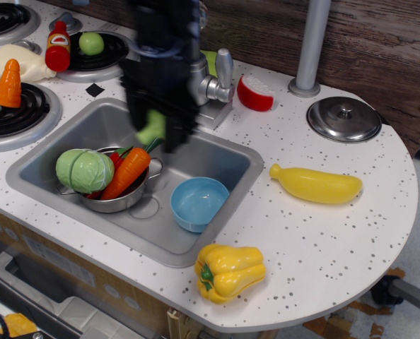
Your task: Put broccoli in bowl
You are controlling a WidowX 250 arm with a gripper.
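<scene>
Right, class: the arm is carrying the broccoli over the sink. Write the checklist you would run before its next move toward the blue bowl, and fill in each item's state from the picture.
1. Broccoli held between the fingers of the gripper: ok, though motion blur hides the exact grip.
2. Bowl upright in the sink: ok.
3. Bowl empty, room for the broccoli: ok.
4. Gripper above the bowl: not ok; it hangs up and to the left of it in the picture, nearer the pot.
5. Path to the bowl free of the carrot and cabbage: ok, both sit in the pot.
6. Clearance from the faucet: cannot tell.
</scene>
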